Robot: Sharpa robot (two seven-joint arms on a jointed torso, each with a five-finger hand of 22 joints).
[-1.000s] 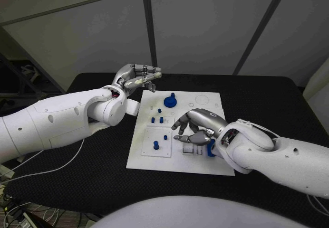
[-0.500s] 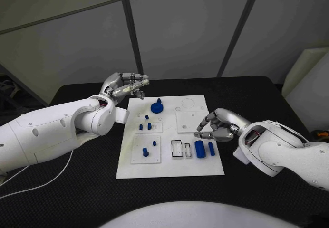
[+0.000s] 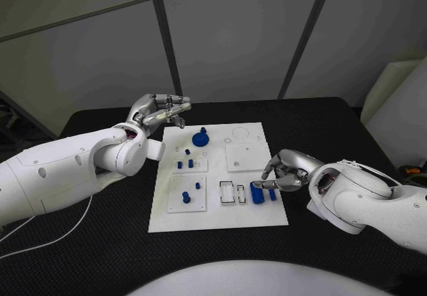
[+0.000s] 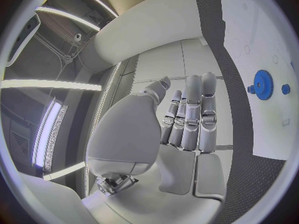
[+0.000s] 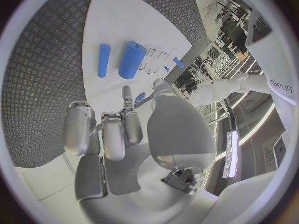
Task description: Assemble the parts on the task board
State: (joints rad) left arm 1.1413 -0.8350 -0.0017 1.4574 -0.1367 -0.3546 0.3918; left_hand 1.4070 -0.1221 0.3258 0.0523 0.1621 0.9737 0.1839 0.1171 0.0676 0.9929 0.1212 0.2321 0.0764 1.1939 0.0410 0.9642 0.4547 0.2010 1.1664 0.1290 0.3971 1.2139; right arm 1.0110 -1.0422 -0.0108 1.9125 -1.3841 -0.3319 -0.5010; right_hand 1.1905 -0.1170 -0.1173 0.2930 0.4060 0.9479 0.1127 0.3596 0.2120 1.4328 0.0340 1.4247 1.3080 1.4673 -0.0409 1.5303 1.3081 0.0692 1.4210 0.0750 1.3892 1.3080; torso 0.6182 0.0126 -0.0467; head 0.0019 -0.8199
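The white task board (image 3: 249,219) lies mid-table. On it stand a blue gear (image 3: 201,138) and several small blue pegs (image 3: 185,164). A thick blue cylinder (image 3: 257,193) and a thin one (image 3: 272,194) lie near its right edge. My right hand (image 3: 285,172) hovers at that edge with fingers curled and nothing in them, one fingertip (image 3: 259,184) just at the thick cylinder's far end. The right wrist view shows the thick cylinder (image 5: 131,59) and the thin one (image 5: 103,59) beyond the hand (image 5: 121,134). My left hand (image 3: 160,111) is raised off the board's far left corner, fingers drawn together, empty.
Two outlined rectangular slots (image 3: 229,193) sit left of the cylinders. Black table (image 3: 98,234) surrounds the board. The left wrist view shows the gear (image 4: 263,84) on the board (image 4: 261,35) beyond my left hand (image 4: 181,129).
The camera shifted. My right hand drew off the board's slots toward its right edge, uncovering the two blue cylinders, then lowered a fingertip toward the thick one. The left hand kept its pose.
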